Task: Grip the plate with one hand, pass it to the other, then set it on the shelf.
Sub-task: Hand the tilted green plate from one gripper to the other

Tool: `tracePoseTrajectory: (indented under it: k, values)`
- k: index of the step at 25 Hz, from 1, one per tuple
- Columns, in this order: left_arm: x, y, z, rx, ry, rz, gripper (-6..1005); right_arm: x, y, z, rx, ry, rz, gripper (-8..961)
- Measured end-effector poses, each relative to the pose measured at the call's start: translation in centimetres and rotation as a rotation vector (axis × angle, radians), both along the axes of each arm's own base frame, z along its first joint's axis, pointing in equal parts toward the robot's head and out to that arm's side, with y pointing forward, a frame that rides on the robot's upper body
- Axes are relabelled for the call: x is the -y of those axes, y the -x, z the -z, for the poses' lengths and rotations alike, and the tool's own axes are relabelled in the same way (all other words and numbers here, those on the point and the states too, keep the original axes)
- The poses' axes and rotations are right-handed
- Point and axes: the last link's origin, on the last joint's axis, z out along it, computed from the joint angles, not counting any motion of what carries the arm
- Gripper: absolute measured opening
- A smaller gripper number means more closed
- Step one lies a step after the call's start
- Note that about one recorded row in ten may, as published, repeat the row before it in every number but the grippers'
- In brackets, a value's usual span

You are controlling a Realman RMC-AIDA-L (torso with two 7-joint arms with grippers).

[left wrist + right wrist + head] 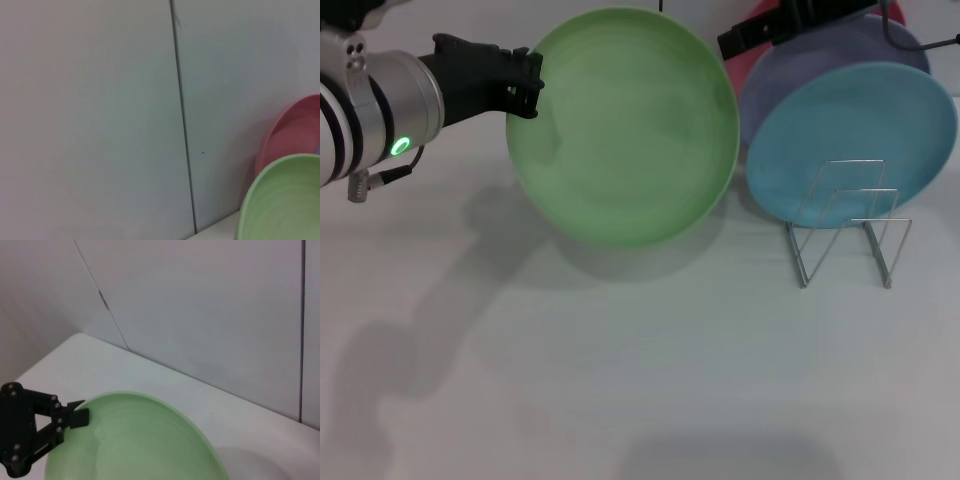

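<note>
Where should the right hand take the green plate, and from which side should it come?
Probably at the rim on the plate's right side, nearest the right hand. The green plate is lifted and tilted, and the left hand already pinches its left rim, so the opposite edge is free. Coming from the right also stays clear of the blue plate leaning in the wire rack.

The plate (pixel 625 125) is showing a light, matte green, with faint concentric rings across its face. Left of the plate, the left claw (pixel 527 85) is showing black, on a silver-white arm (pixel 370 105) with black bands and a small glowing green light (pixel 400 146). Right of the plate, a light blue plate (pixel 850 140) is fronting a lavender one (pixel 820 60) (a pink one (pixel 292 130) behind). The shelf (pixel 850 225) is gleaming thin silver; the surface (pixel 620 380) is looking plain white.
</note>
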Motion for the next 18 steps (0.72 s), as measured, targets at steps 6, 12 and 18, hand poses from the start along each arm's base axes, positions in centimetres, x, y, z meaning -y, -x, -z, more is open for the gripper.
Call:
tracePoseTrajectory:
  k: [6,12,18]
  values:
    - [-0.1,0.3,0.1,0.005,-0.005,-0.002,35,-0.3,0.4,0.6,0.023,-0.007,-0.014,809]
    - [-0.1,0.4,0.0,0.016,-0.005,-0.006,36,-0.8,0.4,1.8,0.075,-0.015,-0.007,810]
    - [0.0,0.1,0.2,0.029,0.010,0.012,36,-1.4,0.1,3.0,0.109,-0.026,-0.001,810]
